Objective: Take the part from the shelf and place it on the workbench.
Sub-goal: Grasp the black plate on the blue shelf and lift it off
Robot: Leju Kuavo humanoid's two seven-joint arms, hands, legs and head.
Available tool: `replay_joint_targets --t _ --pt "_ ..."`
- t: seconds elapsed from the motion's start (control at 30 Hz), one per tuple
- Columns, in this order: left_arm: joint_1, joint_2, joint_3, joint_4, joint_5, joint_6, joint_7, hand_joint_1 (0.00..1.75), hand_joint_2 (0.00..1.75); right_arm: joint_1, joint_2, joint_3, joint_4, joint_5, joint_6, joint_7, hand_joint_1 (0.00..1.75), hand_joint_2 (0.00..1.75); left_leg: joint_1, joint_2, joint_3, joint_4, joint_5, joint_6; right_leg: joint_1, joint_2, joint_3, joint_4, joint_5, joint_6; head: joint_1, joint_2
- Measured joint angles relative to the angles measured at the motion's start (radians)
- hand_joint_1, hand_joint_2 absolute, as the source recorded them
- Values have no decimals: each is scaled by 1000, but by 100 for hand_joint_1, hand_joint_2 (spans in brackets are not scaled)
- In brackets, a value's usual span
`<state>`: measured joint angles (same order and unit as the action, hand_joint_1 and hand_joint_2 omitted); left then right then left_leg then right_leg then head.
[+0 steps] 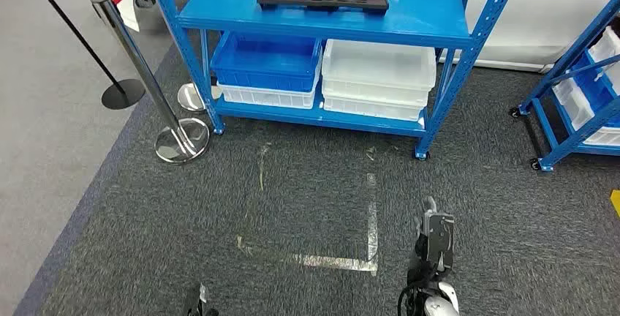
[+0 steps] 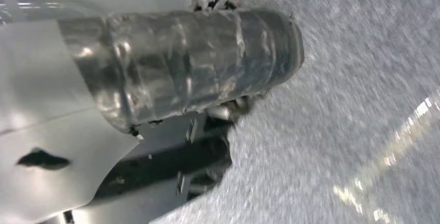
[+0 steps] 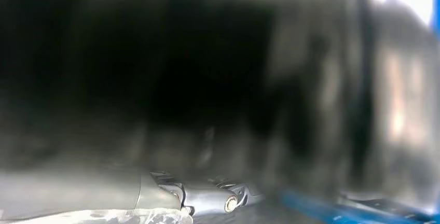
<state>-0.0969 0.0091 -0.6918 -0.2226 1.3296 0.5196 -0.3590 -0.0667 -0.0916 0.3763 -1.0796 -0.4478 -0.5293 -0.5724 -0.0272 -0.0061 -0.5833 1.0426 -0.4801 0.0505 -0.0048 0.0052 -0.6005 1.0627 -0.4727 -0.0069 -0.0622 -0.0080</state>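
The part [image 1: 322, 1] is a long, flat black piece lying across the top level of the blue shelf [image 1: 439, 32], straight ahead and far from both hands. My right hand [image 1: 436, 239] is raised low over the grey carpet, well short of the shelf. Its fingers [image 3: 207, 199] stretch out with nothing in them in the blurred right wrist view. My left hand [image 1: 196, 303] just shows at the bottom edge. In the left wrist view its dark fingers [image 2: 207, 151] hang over the carpet and hold nothing.
Under the part, a blue bin [image 1: 267, 56] and stacked white bins [image 1: 376, 67] fill the lower level. A chrome stanchion [image 1: 179, 140] stands at the shelf's left leg. A second blue rack [image 1: 577, 89] is at the right. Silver tape marks [image 1: 369, 243] lie on the carpet.
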Motion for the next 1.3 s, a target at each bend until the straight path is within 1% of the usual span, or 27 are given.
replay_joint_targets --t 0.1,0.13,0.17,0.23,0.27,0.3,0.33,0.37,0.4,0.43,0.47,0.5,0.6,0.63,0.7,0.77,0.8,0.83,0.87,0.93,0.97,1.03,1.13,1.17,1.2,1.27,1.3 --pt "2 0 -2 1 -1 0 0 0 0 0 -1 2 -68 37 -6 16 0 0 5 0 6 -20 9 -2 0 -2 1 -6 2 9 0 0" --pt "4 1 -3 2 -1 1 0 0 0 -1 -2 3 -103 56 -8 23 0 0 9 1 12 -32 15 -2 1 -2 -4 5 -8 13 0 0" --pt "4 1 -3 2 -2 1 2 0 0 -3 -4 4 -138 75 -8 30 0 0 13 1 18 -43 21 -1 2 -2 -17 36 -27 17 1 0" --pt "3 1 -4 4 -7 2 8 0 0 -6 -7 7 -204 108 -6 46 0 0 16 2 24 -51 24 3 1 -2 -69 149 -85 25 3 0" --pt "1 1 -5 4 -9 2 12 0 0 -7 -8 10 -235 123 -3 55 0 0 17 2 23 -50 24 4 -1 -2 -97 206 -105 29 4 0" --pt "1 0 -7 4 -10 3 15 0 0 -7 -8 15 -264 138 0 64 0 0 17 2 23 -48 22 3 -4 -2 -115 241 -110 32 4 0" --pt "2 0 -10 4 -11 3 19 0 0 -7 -8 21 -297 153 5 73 0 0 18 1 24 -46 20 2 -6 -2 -115 237 -95 34 4 0" --pt "2 0 -13 4 -12 3 22 0 0 -8 -9 27 -330 170 9 83 0 0 19 1 24 -42 16 0 -8 -2 -97 196 -65 36 4 0" --pt "2 0 -16 4 -14 3 26 0 0 -11 -9 33 -364 187 14 92 0 0 20 1 24 -37 12 -3 -10 -2 -68 133 -29 37 4 0" --pt "2 0 -20 4 -17 1 31 0 0 -14 -9 41 -399 206 18 102 0 0 19 0 22 -29 7 -8 -10 -2 -38 68 -4 37 4 0" --pt "1 1 -22 4 -19 -1 37 0 0 -18 -9 49 -430 226 22 112 0 0 17 0 19 -23 3 -13 -9 -1 -15 22 10 33 3 0" --pt "0 1 -24 4 -23 -5 45 0 0 -20 -9 57 -459 245 25 122 0 0 16 0 16 -18 1 -18 -8 -1 -4 -2 13 28 3 0" --pt "0 2 -31 4 -30 -16 61 0 0 -20 -9 75 -524 287 28 149 0 0 18 0 10 -16 -1 -32 -6 0 -2 -14 14 11 2 0" --pt "0 2 -33 4 -31 -16 64 0 0 -21 -9 78 -541 292 29 153 0 0 18 0 6 -6 -10 -37 -7 0 0 -18 16 5 1 0" --pt "0 3 -35 4 -30 -13 66 0 0 -21 -8 84 -569 295 33 159 0 0 22 1 -28 68 -56 -49 -11 -3 4 -25 19 -4 -1 0" --pt "1 3 -36 4 -29 -13 67 0 0 -21 -8 89 -587 296 37 164 0 0 27 1 -88 195 -110 -58 -11 -5 5 -26 18 -8 -3 0" --pt "1 3 -37 4 -30 -13 67 0 0 -21 -8 92 -594 296 39 165 0 0 30 1 -110 239 -121 -61 -11 -5 5 -26 18 -9 -3 0" --pt "1 3 -37 4 -32 -14 68 0 0 -20 -8 95 -601 298 41 166 0 0 32 1 -117 249 -112 -63 -12 -5 6 -26 17 -9 -3 0" --pt "1 3 -38 4 -35 -14 69 0 0 -21 -8 97 -608 301 43 167 0 0 34 1 -105 220 -85 -64 -12 -4 7 -26 17 -8 -3 0" --pt "0 5 -41 4 -40 -14 74 0 0 -22 -8 101 -623 308 46 171 0 0 37 1 -47 96 -20 -63 -14 -2 10 -26 15 -4 -3 0" --pt "-1 5 -44 4 -42 -14 75 0 0 -22 -8 102 -630 310 46 173 0 0 36 1 -18 36 -1 -61 -13 -1 10 -24 14 0 -2 0" --pt "-1 6 -48 4 -42 -14 76 0 0 -24 -9 103 -641 311 50 177 0 0 32 -1 7 -18 5 -55 -11 -1 8 -25 15 10 -2 0" --pt "1 6 -50 4 -38 -16 73 0 0 -26 -9 103 -652 311 56 182 0 0 32 -1 11 -29 10 -37 -13 -1 4 -20 8 26 -1 0" --pt "1 7 -51 5 -35 -17 69 0 0 -29 -9 103 -654 311 59 183 0 0 33 -1 14 -34 13 -30 -13 -2 -6 3 -7 29 0 0" --pt "0 7 -51 5 -31 -18 65 0 0 -31 -9 104 -656 311 62 183 0 0 34 0 17 -37 14 -23 -13 -2 -26 47 -32 31 1 0" --pt "-1 7 -51 5 -26 -21 59 0 0 -34 -9 106 -657 313 70 184 0 0 31 1 19 -37 13 -15 -12 -2 -89 176 -88 32 2 0" --pt "-1 7 -51 5 -24 -23 58 0 0 -35 -9 109 -656 315 74 185 0 0 29 1 19 -37 11 -12 -12 -2 -116 229 -101 32 2 0"
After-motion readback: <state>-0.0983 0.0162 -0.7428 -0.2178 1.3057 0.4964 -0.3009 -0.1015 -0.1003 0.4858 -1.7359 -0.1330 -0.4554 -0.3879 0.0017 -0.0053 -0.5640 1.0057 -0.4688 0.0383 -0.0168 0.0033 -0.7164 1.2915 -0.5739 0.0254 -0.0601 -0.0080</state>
